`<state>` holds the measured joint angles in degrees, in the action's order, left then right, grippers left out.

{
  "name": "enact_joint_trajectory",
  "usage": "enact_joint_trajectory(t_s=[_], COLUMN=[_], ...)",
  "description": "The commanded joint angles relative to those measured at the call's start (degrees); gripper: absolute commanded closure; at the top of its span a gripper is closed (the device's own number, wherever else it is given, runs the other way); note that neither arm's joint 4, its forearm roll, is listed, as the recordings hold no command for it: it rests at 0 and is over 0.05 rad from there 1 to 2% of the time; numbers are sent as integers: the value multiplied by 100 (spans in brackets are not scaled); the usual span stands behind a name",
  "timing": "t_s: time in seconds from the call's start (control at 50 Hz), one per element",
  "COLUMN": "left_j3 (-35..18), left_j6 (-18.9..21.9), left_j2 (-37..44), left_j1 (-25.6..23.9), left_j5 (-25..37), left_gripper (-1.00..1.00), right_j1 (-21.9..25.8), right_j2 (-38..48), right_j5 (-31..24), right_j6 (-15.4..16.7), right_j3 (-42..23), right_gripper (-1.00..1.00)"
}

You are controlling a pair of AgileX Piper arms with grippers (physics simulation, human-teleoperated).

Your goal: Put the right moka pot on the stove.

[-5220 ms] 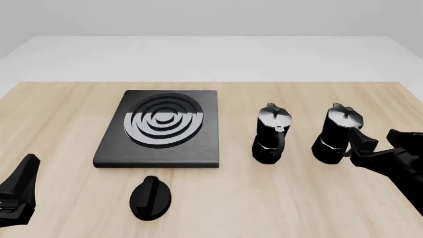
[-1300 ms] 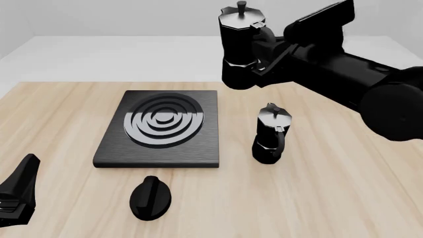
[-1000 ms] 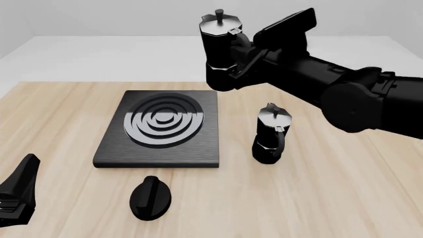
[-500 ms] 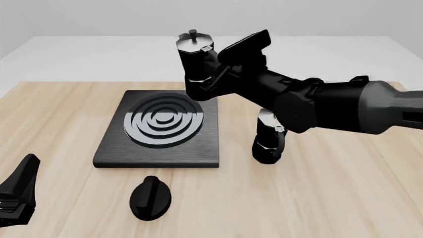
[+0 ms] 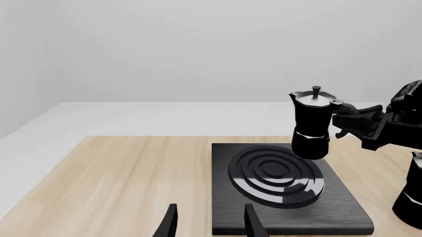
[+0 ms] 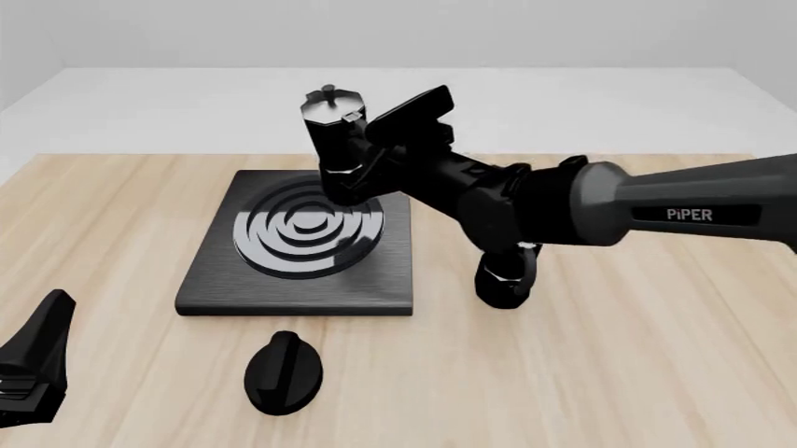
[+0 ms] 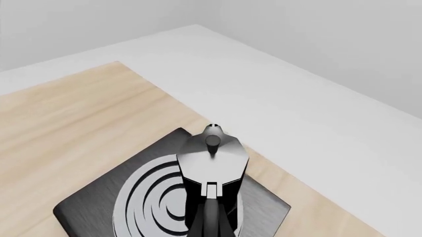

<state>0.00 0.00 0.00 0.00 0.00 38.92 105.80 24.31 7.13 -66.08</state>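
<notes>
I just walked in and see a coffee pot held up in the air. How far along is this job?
Mostly done. The pickup looks finished: the right gripper holds the right moka pot upright by its handle, off the table. In hand: the pot hangs above the stove, over the burner rings' far right part. Left: lowering it onto the rings and letting go. The other moka pot stands on the table.

The right claw (image 6: 361, 163) has carried the right moka pot (image 6: 336, 145) leftward and lower, over the stove (image 6: 299, 271)
</notes>
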Motion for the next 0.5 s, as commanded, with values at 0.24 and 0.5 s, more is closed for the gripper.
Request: enact_joint_trajectory(t_s=[0.24,0.5], left_j3=[0,0], left_j6=[0,0], left_j2=[0,0], left_j1=[0,0], left_j5=[0,0], left_gripper=[-100,-100], right_j1=[244,303], right_j2=[598,1014], right_j5=[194,329], right_j6=[-159,-307], right_j3=[-707,-964], right_gripper=[100,100])
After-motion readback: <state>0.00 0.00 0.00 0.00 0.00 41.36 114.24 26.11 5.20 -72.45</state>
